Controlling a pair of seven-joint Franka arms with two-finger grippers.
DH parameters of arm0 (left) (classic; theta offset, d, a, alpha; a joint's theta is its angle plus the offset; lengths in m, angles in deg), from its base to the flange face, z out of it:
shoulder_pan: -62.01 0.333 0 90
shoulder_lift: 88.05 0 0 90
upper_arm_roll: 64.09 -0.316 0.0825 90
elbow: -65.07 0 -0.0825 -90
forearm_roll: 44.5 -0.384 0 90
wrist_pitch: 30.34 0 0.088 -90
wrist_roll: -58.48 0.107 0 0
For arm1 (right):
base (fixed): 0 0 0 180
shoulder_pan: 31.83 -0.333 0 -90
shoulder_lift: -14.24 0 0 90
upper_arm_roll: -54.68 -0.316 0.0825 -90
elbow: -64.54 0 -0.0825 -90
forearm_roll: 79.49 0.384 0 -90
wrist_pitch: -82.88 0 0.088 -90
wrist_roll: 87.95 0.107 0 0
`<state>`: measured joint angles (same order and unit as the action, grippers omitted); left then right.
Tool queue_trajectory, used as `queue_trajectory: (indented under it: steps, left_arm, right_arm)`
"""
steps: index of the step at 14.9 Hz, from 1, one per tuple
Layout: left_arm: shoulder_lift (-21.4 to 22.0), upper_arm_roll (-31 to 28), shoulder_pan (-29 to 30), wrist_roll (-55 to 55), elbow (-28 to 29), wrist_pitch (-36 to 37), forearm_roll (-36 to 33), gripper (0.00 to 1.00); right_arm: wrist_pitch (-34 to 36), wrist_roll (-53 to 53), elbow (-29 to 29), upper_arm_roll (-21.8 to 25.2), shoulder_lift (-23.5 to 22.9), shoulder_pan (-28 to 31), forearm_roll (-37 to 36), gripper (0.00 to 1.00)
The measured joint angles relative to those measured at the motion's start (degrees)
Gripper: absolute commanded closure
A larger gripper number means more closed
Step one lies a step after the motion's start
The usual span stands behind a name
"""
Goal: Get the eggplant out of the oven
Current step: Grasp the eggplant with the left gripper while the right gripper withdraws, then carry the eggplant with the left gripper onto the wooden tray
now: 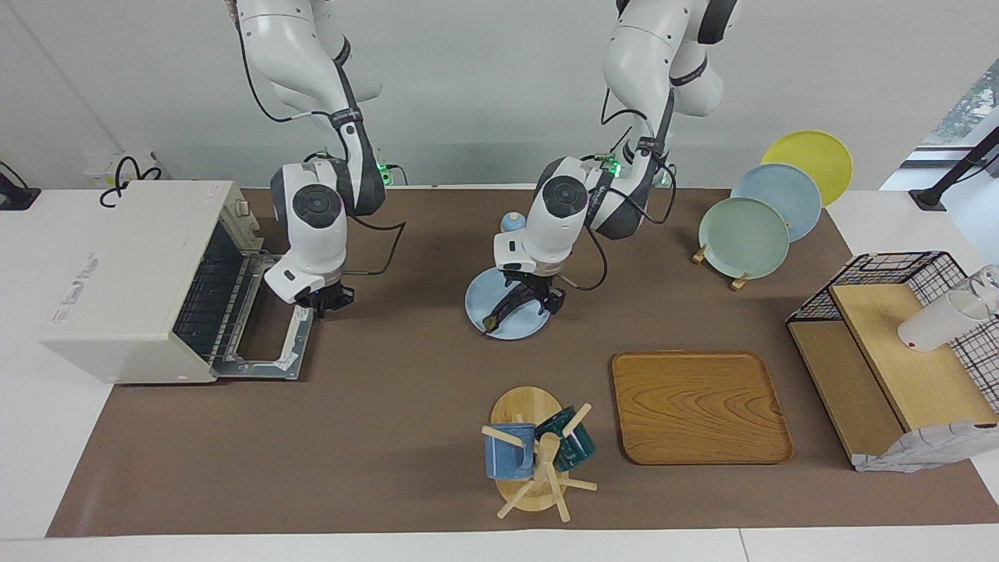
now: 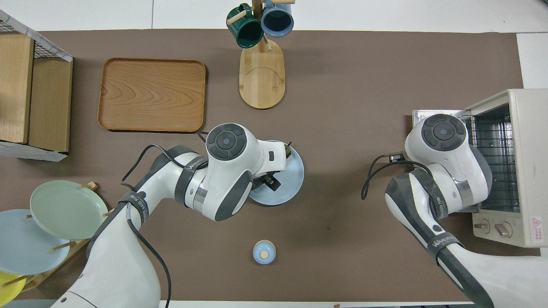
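Note:
The off-white oven (image 1: 125,281) stands at the right arm's end of the table. Its door (image 1: 293,343) lies open and flat, and its wire rack (image 2: 492,149) shows nothing on it. The dark eggplant (image 1: 506,308) lies on a light blue plate (image 1: 484,300) mid-table; its greenish stem tip (image 2: 288,151) peeks out in the overhead view. My left gripper (image 1: 538,299) is down at the eggplant's end nearer the left arm's side, low over the plate. My right gripper (image 1: 321,300) is at the outer edge of the open oven door.
A small blue lidded jar (image 1: 511,222) stands nearer to the robots than the plate. A mug tree (image 1: 535,453) and a wooden tray (image 1: 698,406) lie farther out. A rack of plates (image 1: 745,238) and a wire shelf unit (image 1: 897,351) are at the left arm's end.

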<state>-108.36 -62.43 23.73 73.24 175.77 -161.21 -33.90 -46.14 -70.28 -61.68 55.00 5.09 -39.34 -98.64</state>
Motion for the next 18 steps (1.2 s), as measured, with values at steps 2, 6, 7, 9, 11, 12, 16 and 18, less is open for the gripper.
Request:
queue_trajectory:
  steps: [2,6,7,9,11,12,16,18]
  left_arm:
    - [0.0,0.0,-0.5,0.0,1.0,-0.9,0.0,0.00]
    - [0.0,-0.1,-0.6,0.0,1.1,-1.0,0.1,0.42]
    - [0.0,-0.1,-0.6,0.0,1.1,-1.0,0.1,0.68]
    - [0.0,-0.2,-0.6,-0.7,1.1,-0.9,0.2,1.00]
    - [0.3,-0.2,-0.6,-2.9,1.0,-0.4,0.3,1.00]
    - [0.4,-0.3,-0.5,-3.6,0.9,0.0,0.3,1.00]
    - [2.8,-1.0,0.4,-4.7,-0.6,4.0,2.4,1.00]
    - [5.1,-1.5,2.0,-5.3,-1.8,6.8,3.6,1.00]
  right_arm:
    - [-0.3,0.0,-0.4,0.0,0.0,0.0,0.0,1.00]
    - [-0.4,0.0,-0.4,-0.1,0.0,0.0,0.0,1.00]
    - [-0.4,0.0,-0.4,-0.1,0.0,0.0,0.0,1.00]
    - [-0.4,0.0,-0.4,-0.1,0.0,0.4,0.0,1.00]
    - [-0.8,-0.3,-0.5,-0.1,0.0,0.6,0.0,1.00]
    - [-1.4,-0.8,-0.7,-0.1,0.0,0.8,0.0,1.00]
    - [-3.5,-2.7,-1.6,-0.5,0.1,1.8,0.0,1.00]
    - [-3.5,-3.2,-1.6,-0.5,0.1,1.8,0.0,1.00]
